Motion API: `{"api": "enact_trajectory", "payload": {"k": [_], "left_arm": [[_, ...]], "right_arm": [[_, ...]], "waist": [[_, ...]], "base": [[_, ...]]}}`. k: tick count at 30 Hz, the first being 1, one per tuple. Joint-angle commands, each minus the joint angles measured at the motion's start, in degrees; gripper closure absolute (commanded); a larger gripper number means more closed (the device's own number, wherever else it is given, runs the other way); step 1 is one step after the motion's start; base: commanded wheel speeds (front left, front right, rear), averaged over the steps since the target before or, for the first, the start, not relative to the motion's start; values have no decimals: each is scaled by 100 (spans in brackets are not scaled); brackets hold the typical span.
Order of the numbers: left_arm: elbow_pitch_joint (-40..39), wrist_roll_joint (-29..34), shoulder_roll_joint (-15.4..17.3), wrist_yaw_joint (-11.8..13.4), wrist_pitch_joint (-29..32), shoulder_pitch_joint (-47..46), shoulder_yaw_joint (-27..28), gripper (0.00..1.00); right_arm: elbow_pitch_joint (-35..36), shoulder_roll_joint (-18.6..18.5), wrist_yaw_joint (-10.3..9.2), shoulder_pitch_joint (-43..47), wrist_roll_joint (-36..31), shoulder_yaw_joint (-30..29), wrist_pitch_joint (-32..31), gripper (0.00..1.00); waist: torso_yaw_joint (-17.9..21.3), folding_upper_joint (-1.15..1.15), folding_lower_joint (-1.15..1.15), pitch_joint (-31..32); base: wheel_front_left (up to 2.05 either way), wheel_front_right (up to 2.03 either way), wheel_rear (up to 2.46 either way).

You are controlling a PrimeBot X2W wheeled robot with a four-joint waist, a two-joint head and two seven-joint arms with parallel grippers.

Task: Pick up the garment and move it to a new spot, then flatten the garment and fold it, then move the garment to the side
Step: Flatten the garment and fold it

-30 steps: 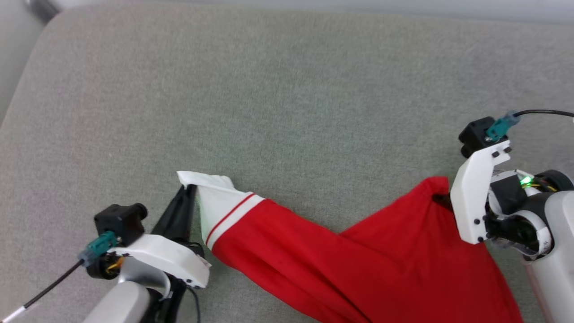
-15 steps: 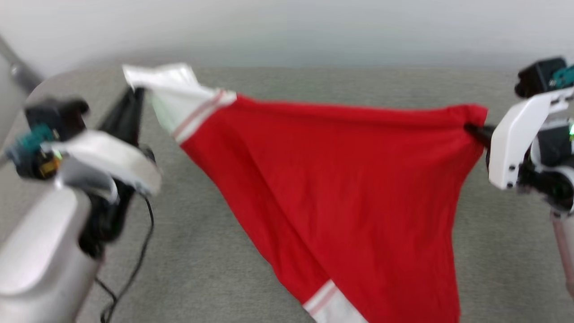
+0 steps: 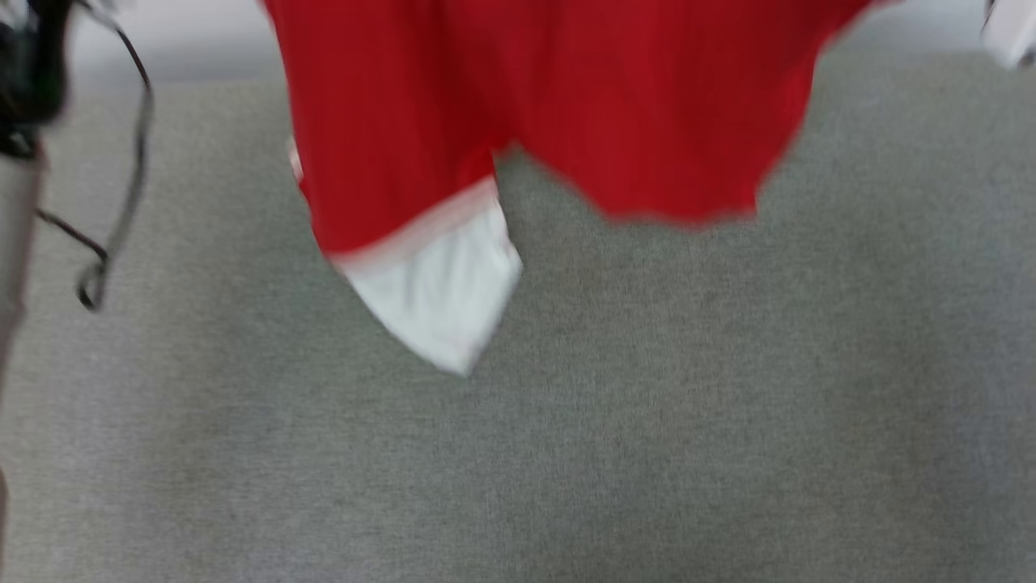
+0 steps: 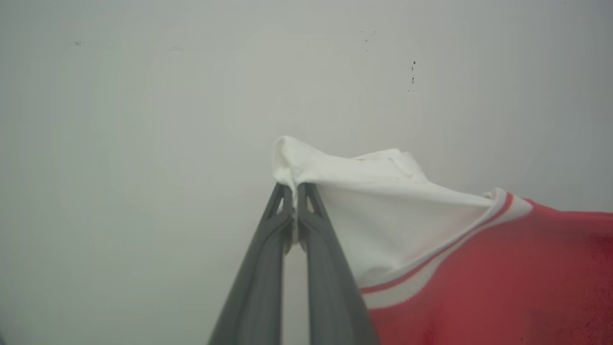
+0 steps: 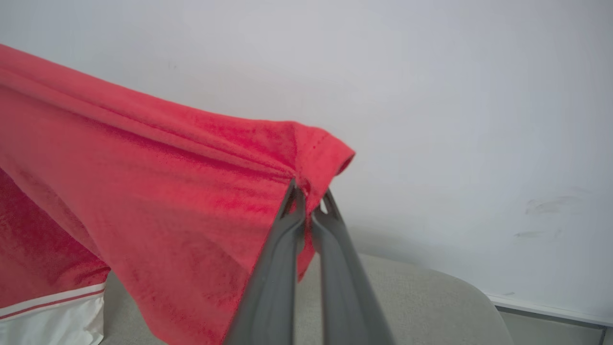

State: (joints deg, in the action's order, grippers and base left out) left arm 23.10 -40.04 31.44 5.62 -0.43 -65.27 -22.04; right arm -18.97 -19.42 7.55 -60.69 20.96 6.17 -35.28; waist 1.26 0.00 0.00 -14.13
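Step in hand, our call: the pick-up-and-move part. The garment [image 3: 518, 105] is up in the air over the table [image 3: 647, 421], strung between both claws. The head view is blurred. The red body sits at 12 o'clock there, and one white sleeve panel [image 3: 437, 300] dangles below it toward 7 o'clock. We can't tell if its tip clears the grey top.

Left claw [image 4: 293, 191]: fingers pressed together, pinching the edge of the second white sleeve [image 4: 373, 206]. The stripe trim [image 4: 431, 258] runs off toward 4 o'clock in the left wrist view.

Right claw [image 5: 310, 196]: also clamped tight, nipping a red hem corner. The cloth drapes away toward 9 o'clock in the right wrist view.

A pale wall [image 4: 143, 96] is behind both. A dark cable [image 3: 121, 178] loops at 9 o'clock in the head view.

Next, we reckon: carry the garment over the new spot and lower it so the hanging end lands first. Then lay the rest down with the claws kept apart so it goes down flat. Both grips are thin edge pinches, so a jerk could slip the cloth. No chest lettering shows, so we can't say which side is facing us.
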Motion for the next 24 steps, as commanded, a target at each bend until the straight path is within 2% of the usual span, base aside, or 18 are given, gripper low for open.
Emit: {"api": "enact_trajectory", "payload": {"k": [1, 12, 24], "left_arm": [[155, 72, 48, -16, -49, -316, 55, 100], [903, 406, 362, -323, -290, -2452, 204, 100], [1703, 244, 347, -676, -578, -3086, 316, 100]], "right_arm": [[-72, -9, -12, -226, -99, -58, 115, 100], [-392, -20, -14, -2002, -372, -67, 1296, 100], [-1186, 40, -15, -3075, -489, 252, 2201, 100]], "waist": [[71, 0, 0, -322], [234, 0, 0, -1600], [169, 0, 0, -2776]], "base": [[0, 0, 0], [0, 0, 0], [0, 0, 0]]}}
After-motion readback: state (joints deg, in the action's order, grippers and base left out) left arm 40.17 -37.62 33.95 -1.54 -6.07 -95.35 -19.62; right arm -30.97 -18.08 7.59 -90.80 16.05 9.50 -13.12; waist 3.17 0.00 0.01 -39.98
